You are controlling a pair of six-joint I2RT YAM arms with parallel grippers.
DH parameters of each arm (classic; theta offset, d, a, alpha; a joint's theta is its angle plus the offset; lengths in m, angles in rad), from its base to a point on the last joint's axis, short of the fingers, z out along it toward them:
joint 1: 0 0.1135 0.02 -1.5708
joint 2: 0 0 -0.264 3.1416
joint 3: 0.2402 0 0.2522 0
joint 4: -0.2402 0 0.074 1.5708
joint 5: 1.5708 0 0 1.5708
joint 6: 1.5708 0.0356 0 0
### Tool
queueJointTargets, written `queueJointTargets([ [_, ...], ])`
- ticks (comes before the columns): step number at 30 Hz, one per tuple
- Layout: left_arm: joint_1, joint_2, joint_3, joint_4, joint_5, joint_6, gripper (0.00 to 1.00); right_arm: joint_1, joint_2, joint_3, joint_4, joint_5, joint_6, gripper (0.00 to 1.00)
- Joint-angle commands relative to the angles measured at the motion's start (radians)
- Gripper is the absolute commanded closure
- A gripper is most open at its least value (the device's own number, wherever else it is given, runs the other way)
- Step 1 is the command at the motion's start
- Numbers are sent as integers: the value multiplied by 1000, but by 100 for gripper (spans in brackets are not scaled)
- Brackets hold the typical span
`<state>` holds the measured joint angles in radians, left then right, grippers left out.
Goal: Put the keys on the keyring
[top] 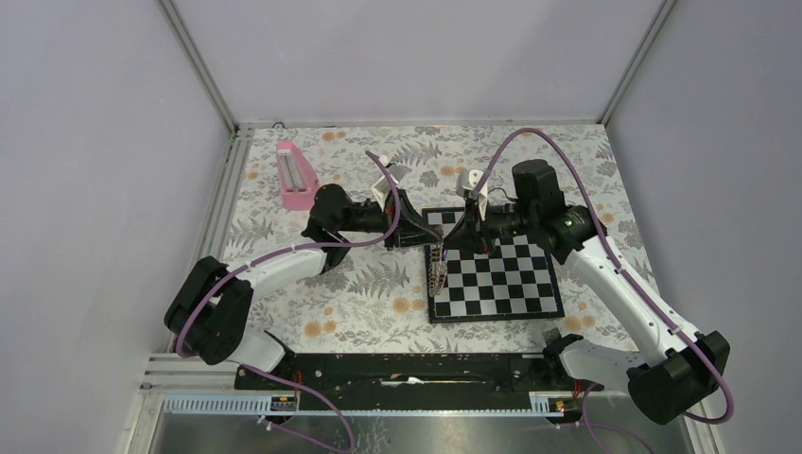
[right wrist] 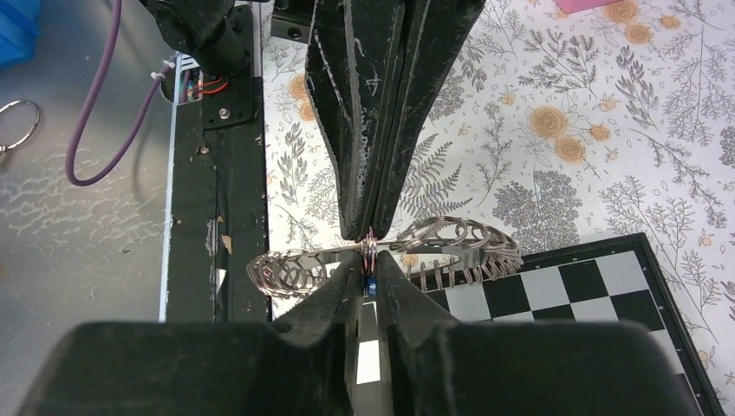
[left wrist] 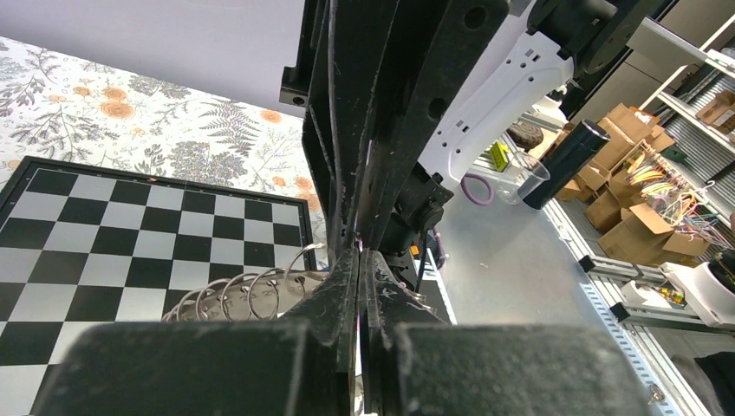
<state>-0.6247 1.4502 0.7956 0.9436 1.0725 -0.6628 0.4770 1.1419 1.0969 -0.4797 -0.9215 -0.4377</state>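
We barely catch the key [right wrist: 370,285]: a blue speck pinched btwn the right gripper [right wrist: 368,274] tips, blade hidden. Left gripper [right wrist: 368,227] is clamped tight on the keyring [right wrist: 477,234], at the chessboard [top: 501,284] edge. Pink item [top: 295,177] sits far left. Floral cloth [top: 359,303] underneath, grey walls round us.

Left arm [top: 284,271], right arm [top: 621,287]: white shells, black joint housings. Purple cables [top: 526,135] loop along both. Left hand [left wrist: 360,253], right hand [right wrist: 368,270]: black tapered fingers, scuffed, pale scratches. Green light [top: 568,221] on right forearm.
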Motion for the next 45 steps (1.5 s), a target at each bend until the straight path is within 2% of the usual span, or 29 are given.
queueJointTargets([
  [1,3,-31,-2,86,2,18,100,-8,-4,40,36,-38,19,90],
  [3,3,-34,-4,84,5,29,100,-8,-6,42,31,-25,18,100],
  [6,3,-41,2,65,23,88,100,-7,6,72,-20,6,-2,100],
  [7,3,-47,20,22,33,161,93,-5,15,88,-46,17,-8,100],
  [9,4,-57,78,-174,45,313,83,-4,38,122,-110,46,-28,100],
  [12,2,-52,208,-615,38,608,74,9,76,173,-203,93,-66,100],
  [13,-1,-48,242,-712,30,690,72,16,86,183,-223,109,-73,100],
  [15,-2,-44,278,-805,24,773,70,31,102,202,-251,142,-82,100],
  [28,-31,-35,292,-823,25,819,67,82,187,309,-374,214,-112,100],
  [45,-39,-16,285,-788,7,789,84,87,174,260,-335,205,-98,100],
])
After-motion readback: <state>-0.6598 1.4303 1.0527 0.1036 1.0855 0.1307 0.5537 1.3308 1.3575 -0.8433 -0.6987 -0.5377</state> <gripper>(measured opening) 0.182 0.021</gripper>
